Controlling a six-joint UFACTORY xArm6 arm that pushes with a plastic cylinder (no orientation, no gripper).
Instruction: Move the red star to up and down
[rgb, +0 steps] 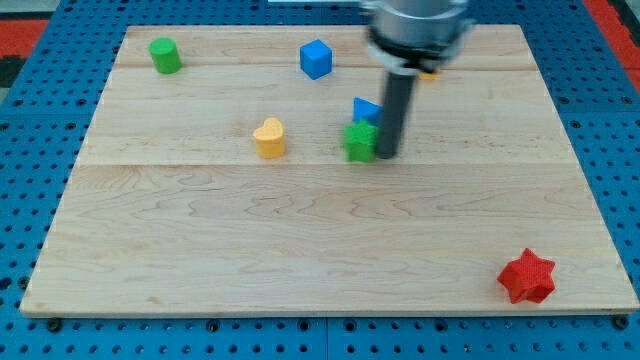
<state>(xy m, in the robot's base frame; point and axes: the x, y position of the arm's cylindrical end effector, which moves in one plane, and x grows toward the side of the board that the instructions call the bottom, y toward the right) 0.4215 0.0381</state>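
Observation:
The red star (526, 276) lies near the board's bottom right corner. My tip (387, 155) is far from it, up and to the left, just right of a green block (361, 141) and touching or nearly touching it. A small blue block (366, 109) sits just behind the green one, partly hidden by the rod.
A yellow heart-shaped block (269, 138) sits left of the green one. A blue cube (316, 58) and a green cylinder (165, 55) stand near the top edge. A bit of a yellow block (428, 72) shows behind the arm. The wooden board (320, 240) sits on a blue pegboard.

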